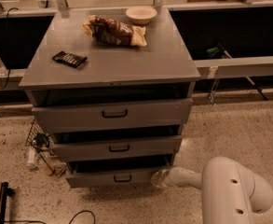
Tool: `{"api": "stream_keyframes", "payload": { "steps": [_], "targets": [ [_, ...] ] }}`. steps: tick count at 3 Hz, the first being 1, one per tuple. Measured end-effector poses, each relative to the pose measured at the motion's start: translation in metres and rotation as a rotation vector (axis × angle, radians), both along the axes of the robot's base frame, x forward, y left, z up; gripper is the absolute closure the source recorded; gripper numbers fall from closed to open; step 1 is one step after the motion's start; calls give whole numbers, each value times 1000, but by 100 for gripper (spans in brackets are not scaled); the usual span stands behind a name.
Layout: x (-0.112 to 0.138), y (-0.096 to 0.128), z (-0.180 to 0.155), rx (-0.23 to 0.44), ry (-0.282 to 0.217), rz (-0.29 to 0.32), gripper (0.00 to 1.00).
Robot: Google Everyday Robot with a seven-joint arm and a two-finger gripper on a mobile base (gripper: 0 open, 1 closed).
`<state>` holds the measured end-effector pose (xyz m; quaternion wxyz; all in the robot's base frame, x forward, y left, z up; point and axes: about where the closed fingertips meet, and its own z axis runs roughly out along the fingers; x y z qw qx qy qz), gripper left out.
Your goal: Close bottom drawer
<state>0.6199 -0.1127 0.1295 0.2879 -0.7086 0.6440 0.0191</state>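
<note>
The pale gripper (158, 178) is touching the right end of the slightly open grey metal bottom drawer (98, 179). Whether it is open or closed is not showing.

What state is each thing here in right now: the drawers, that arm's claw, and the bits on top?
top drawer: partly open
middle drawer: partly open
bottom drawer: partly open, not yet closed
gripper: low, at the right end of the bottom drawer's front
bowl: upright, seemingly empty
snack bag: lying crumpled on its side
dark wrapped bar: lying flat
</note>
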Motion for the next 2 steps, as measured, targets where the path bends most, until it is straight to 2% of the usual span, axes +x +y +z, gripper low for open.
{"api": "stream_keyframes", "payload": {
  "steps": [1, 2],
  "targets": [
    [24, -11, 6, -18, -39, 1, 100],
    [30, -18, 12, -10, -58, -1, 100]
  ]
}}
